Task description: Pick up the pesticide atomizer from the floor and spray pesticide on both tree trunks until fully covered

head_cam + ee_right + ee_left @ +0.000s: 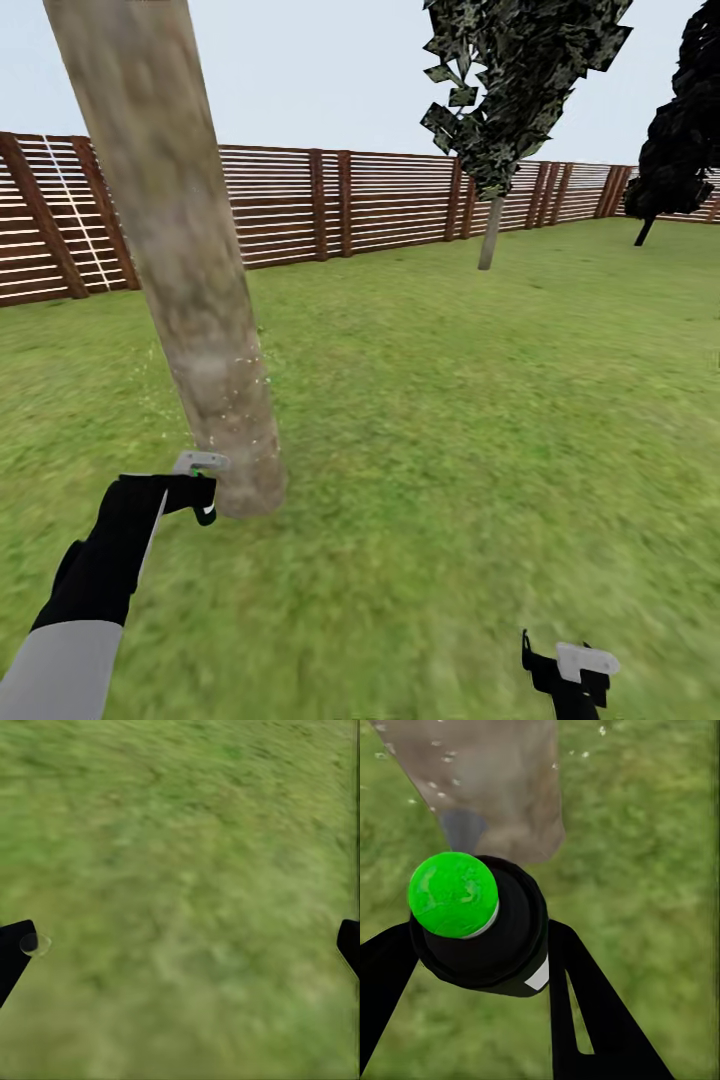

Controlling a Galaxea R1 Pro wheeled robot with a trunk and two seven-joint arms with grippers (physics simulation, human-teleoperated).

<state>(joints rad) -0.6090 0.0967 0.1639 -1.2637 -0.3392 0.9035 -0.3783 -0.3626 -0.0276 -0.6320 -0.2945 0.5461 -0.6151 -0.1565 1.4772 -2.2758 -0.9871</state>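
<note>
Left gripper is pinching the pesticide atomizer, fingers clamping it on both sides; green cap is pointing at the base of the near tree trunk, just beside it; pale specks are floating around the trunk's lower part; right gripper is hanging low over the grass, fingers spread wide apart, holding nothing; second tree is standing well apart by the fence.

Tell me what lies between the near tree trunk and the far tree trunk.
Only bare grass, in the head view, lies between the near tree trunk and the far tree trunk.
</note>
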